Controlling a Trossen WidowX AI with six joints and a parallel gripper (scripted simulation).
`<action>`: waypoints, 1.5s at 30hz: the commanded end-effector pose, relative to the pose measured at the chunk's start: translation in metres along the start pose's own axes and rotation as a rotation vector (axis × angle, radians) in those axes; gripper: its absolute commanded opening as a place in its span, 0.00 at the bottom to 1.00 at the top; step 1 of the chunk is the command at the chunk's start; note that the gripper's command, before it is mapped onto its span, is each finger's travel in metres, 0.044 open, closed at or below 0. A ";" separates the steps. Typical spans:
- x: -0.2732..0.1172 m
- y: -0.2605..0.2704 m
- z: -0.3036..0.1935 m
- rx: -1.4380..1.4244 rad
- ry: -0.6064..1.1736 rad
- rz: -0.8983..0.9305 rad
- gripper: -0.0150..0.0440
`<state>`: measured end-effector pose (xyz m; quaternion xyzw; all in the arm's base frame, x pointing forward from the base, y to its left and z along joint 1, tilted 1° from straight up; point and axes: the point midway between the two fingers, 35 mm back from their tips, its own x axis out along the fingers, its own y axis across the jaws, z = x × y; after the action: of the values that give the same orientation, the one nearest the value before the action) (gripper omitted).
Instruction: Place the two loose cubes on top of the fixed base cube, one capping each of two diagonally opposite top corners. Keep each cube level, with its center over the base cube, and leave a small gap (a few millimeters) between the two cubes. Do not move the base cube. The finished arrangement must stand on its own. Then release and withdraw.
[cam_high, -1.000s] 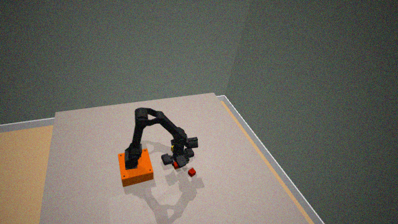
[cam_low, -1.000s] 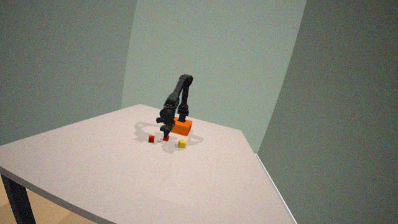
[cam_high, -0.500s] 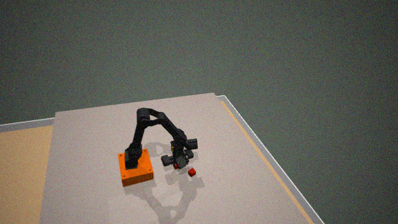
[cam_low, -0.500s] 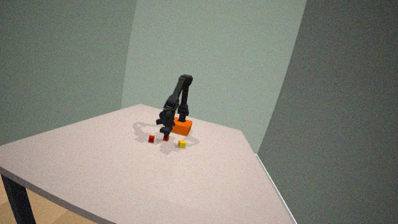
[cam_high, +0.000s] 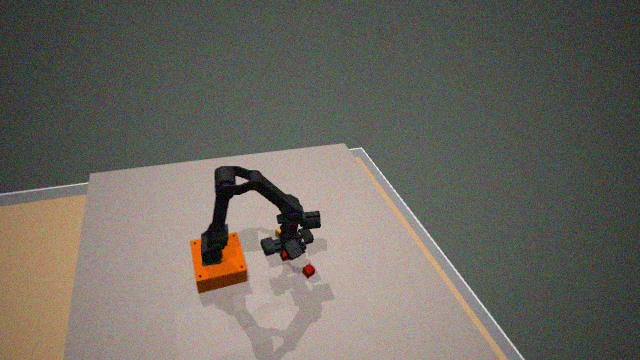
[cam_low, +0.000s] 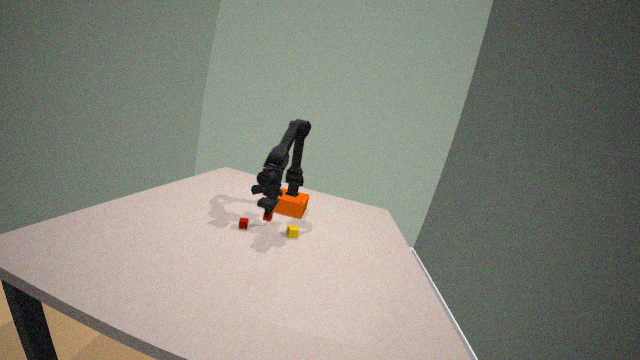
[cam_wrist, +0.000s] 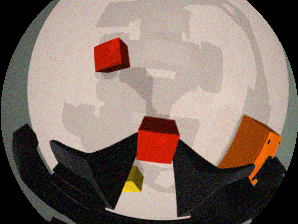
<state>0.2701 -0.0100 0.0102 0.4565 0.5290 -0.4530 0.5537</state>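
My gripper (cam_high: 287, 252) (cam_low: 268, 213) (cam_wrist: 158, 142) points down and is shut on a red cube (cam_high: 284, 256) (cam_low: 268, 217) (cam_wrist: 157, 146). The cube sits between the fingertips and looks slightly raised off the table; the fingers partly hide it in the top and exterior views. The other red cube (cam_high: 309, 270) (cam_low: 243, 223) (cam_wrist: 109, 56) lies on the table, apart from the gripper. The yellow cube (cam_high: 278, 232) (cam_low: 293, 232) (cam_wrist: 133, 181) stands on the table on the other side of the gripper. It is mostly hidden by the arm in the top view and partly by a finger in the wrist view.
The orange base block (cam_high: 220, 267) (cam_low: 292, 205) (cam_wrist: 245, 142) of the arm stands close by the held cube, on the right in the wrist view. The pale table (cam_high: 150, 210) (cam_low: 320, 280) carries the arm's shadows around the cubes.
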 end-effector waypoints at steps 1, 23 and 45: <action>-0.012 0.003 0.000 -0.001 -0.001 0.011 0.43; -0.079 -0.004 -0.001 -0.001 -0.001 0.011 0.43; -0.069 0.010 -0.028 -0.785 -0.003 0.012 0.43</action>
<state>0.2713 0.0173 0.0811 0.2441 0.6480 -0.2430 0.6793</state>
